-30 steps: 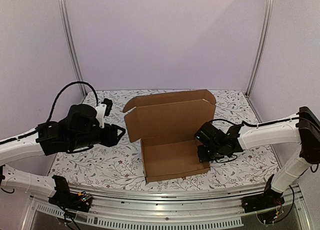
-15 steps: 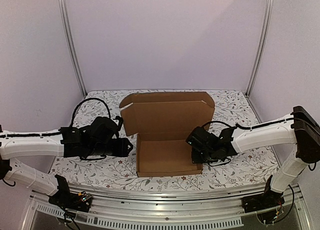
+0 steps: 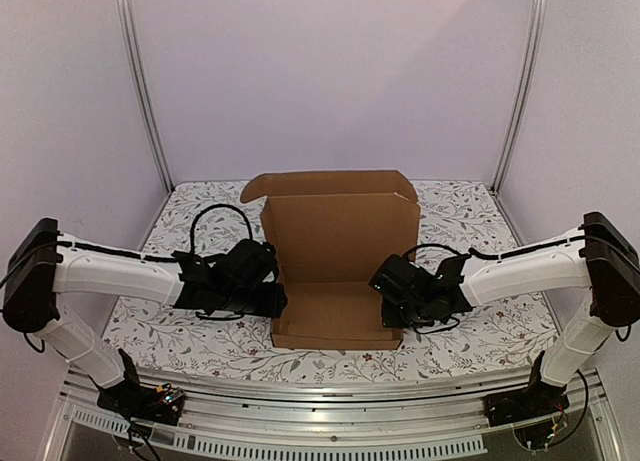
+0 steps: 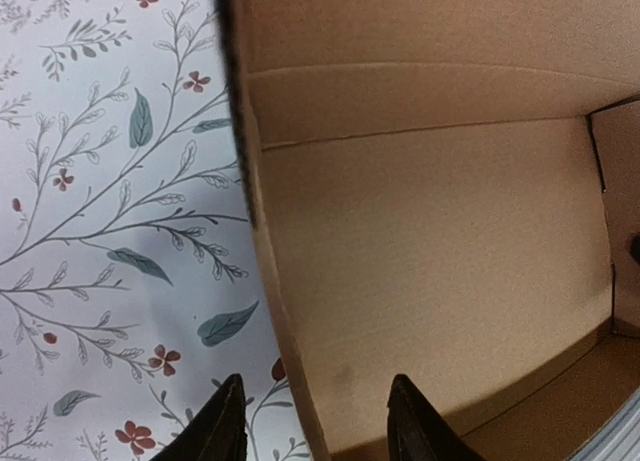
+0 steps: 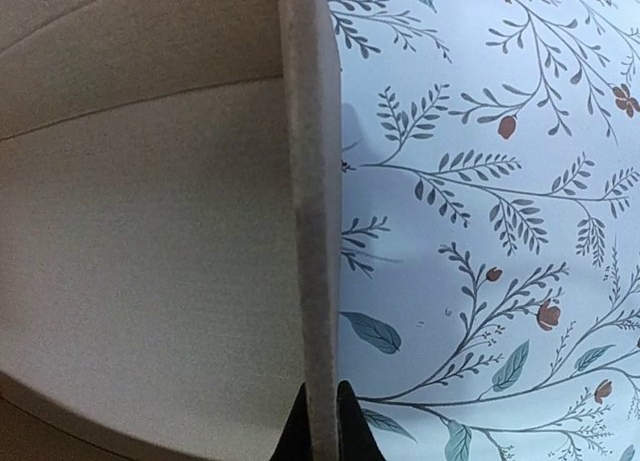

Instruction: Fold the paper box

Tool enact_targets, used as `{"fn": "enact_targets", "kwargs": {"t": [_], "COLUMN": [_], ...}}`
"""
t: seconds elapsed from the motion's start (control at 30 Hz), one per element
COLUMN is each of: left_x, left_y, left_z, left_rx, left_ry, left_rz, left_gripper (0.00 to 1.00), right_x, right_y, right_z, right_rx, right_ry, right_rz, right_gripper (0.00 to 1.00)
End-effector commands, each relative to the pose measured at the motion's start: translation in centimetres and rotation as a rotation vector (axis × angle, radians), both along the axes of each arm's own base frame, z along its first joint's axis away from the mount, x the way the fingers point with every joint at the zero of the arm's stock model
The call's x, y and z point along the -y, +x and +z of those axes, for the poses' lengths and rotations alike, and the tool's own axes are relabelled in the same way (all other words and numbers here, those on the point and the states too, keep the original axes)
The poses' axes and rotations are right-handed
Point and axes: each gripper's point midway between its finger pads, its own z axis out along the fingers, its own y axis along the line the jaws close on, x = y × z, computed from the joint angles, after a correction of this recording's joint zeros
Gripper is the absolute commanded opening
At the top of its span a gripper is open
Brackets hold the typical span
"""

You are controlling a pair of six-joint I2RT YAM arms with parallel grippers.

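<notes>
The brown paper box (image 3: pixel 335 256) stands mid-table with its lid upright and its tray toward me. My left gripper (image 3: pixel 278 303) is at the box's left wall; in the left wrist view it (image 4: pixel 315 421) is open and straddles that wall (image 4: pixel 275 311), one finger outside over the cloth, one inside. My right gripper (image 3: pixel 385 306) is at the box's right wall; in the right wrist view it (image 5: pixel 322 421) is shut on the wall's edge (image 5: pixel 312 211).
A white cloth with a leaf and flower print (image 3: pixel 170 326) covers the table. Metal frame posts (image 3: pixel 140 81) and lilac walls close in the back and sides. A metal rail (image 3: pixel 330 421) runs along the near edge.
The left arm has swung in from the left and lowered to the box's left wall. The box has shifted left and its lid has risen more upright. The right gripper moved with the wall.
</notes>
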Motion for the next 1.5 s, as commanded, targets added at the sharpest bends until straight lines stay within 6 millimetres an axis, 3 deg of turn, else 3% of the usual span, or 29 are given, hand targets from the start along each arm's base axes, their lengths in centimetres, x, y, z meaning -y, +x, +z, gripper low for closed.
{"fn": "enact_targets", "kwargs": {"t": [0.0, 0.17, 0.47, 0.53, 0.6, 0.67, 0.77, 1.1, 1.27, 1.4, 1.47], "left_x": [1.1, 1.5, 1.7, 1.9, 2.0, 2.1, 2.1, 1.8, 1.9, 1.7, 1.7], "left_y": [0.3, 0.7, 0.9, 0.8, 0.7, 0.7, 0.6, 0.2, 0.0, -0.1, -0.1], "left_z": [-1.0, -2.0, -2.6, -2.7, -2.8, -2.9, -3.0, -3.2, -3.1, -3.1, -3.1], "left_rx": [-0.004, -0.011, -0.007, -0.012, -0.014, -0.015, -0.014, -0.014, -0.012, -0.011, -0.008], "left_ry": [0.033, 0.075, 0.123, 0.124, 0.126, 0.133, 0.144, 0.170, 0.171, 0.180, 0.180], "left_rz": [-0.024, -0.027, -0.033, -0.037, -0.038, -0.037, -0.038, -0.030, -0.031, -0.029, -0.028], "left_gripper": [0.45, 0.36, 0.08, 0.04, 0.01, 0.00, 0.00, 0.00, 0.00, 0.00, 0.00], "right_x": [-0.5, -0.5, -0.6, -0.6, -0.7, -0.5, -0.5, 0.2, 0.5, 0.5, 0.6], "right_y": [-0.6, -0.5, -0.2, -0.1, 0.0, 0.2, 0.6, 1.8, 2.2, 1.9, 1.8], "right_z": [-1.3, -1.3, -1.1, -1.0, -0.8, -0.6, -0.1, 0.3, -0.9, -2.3, -2.6], "right_rx": [-0.012, -0.010, 0.006, 0.011, 0.017, 0.025, 0.046, 0.094, 0.073, 0.042, 0.035], "right_ry": [-0.024, -0.033, -0.040, -0.045, -0.049, -0.063, -0.076, -0.120, -0.164, -0.197, -0.207], "right_rz": [0.023, 0.031, 0.040, 0.043, 0.041, 0.038, 0.029, -0.013, -0.039, -0.034, -0.034], "right_gripper": [0.00, 0.00, 0.00, 0.05, 0.15, 0.25, 0.31, 0.33, 0.29, 0.00, 0.00]}}
